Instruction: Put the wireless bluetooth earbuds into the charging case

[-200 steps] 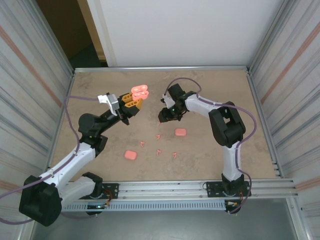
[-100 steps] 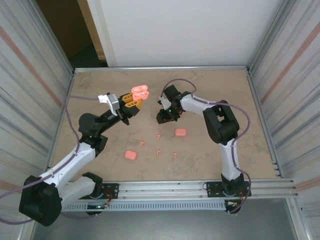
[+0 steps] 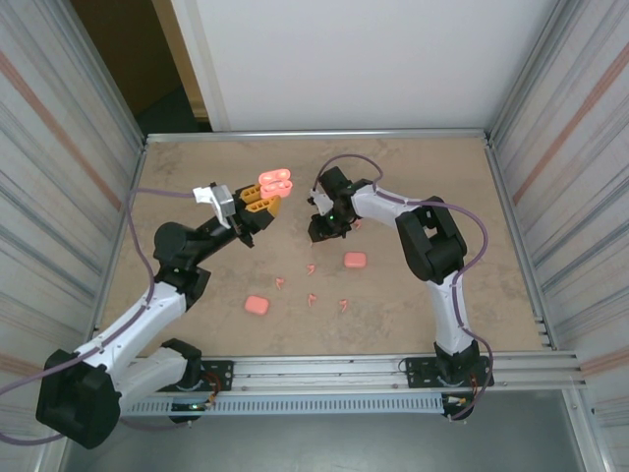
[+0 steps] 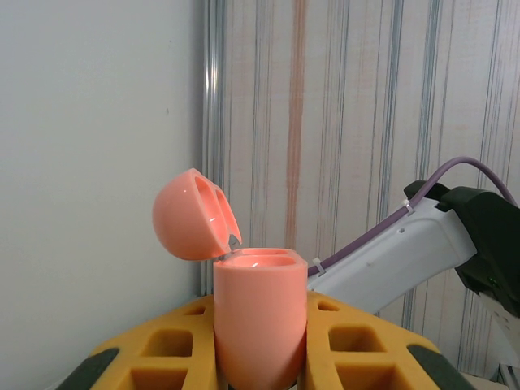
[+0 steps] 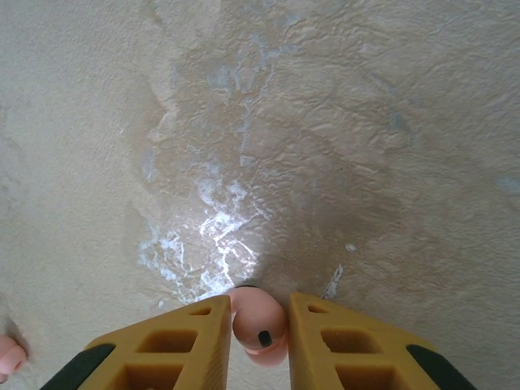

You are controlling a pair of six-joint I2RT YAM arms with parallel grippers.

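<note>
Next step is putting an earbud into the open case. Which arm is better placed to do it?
Right. The right gripper has its jaws pinched on an earbud, while the left gripper is occupied holding the open case, lid flipped back, ready to receive it.

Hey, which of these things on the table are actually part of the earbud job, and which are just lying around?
In use: open charging case in left gripper; earbud pinched by right gripper; loose earbuds on the table.
Lying idle: two closed pink cases, untouched.
</note>
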